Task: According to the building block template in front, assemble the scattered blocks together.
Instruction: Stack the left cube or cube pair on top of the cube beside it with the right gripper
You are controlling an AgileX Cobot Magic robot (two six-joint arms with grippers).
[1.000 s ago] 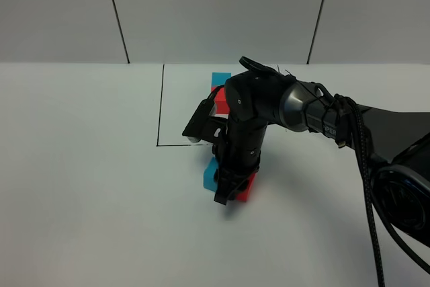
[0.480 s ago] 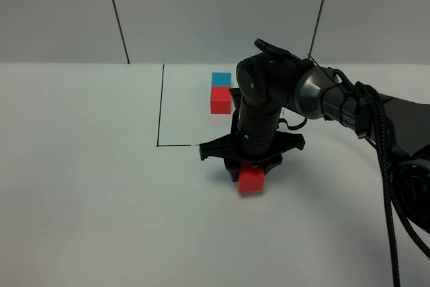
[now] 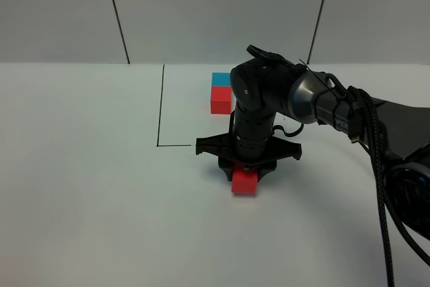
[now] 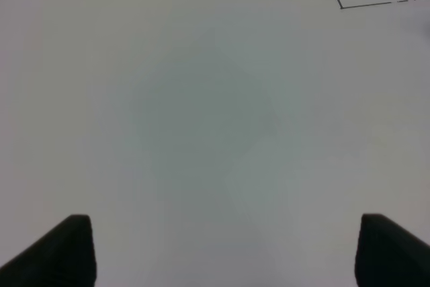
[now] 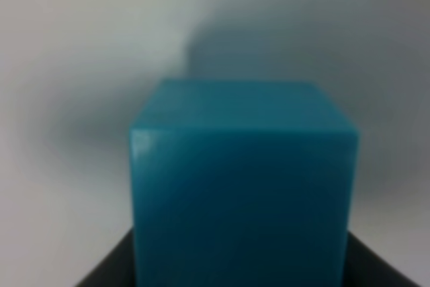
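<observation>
The building block template, a cyan-blue cube (image 3: 221, 78) joined to a red cube (image 3: 220, 100), lies inside the black drawn outline (image 3: 161, 105). Of the scattered blocks, the red cube (image 3: 244, 182) is held in my right gripper with the cyan-blue cube, just in front of the outline. My right gripper (image 3: 246, 169) points straight down. In the right wrist view the cyan-blue cube (image 5: 242, 173) fills the picture between the dark fingers (image 5: 107, 275), with the gripper shut on it. In the exterior view the arm hides this cube. My left gripper (image 4: 227, 253) stands open over bare table.
The right arm (image 3: 322, 105) reaches in from the right, with cables (image 3: 376, 166) along it. A corner of the black outline (image 4: 341, 7) shows in the left wrist view. A grey panelled wall (image 3: 215, 11) stands behind the white table (image 3: 80, 186).
The right wrist has turned about its axis. The cyan-blue cube, seen left of the red cube before, is now hidden under the gripper. The red cube has shifted slightly left.
</observation>
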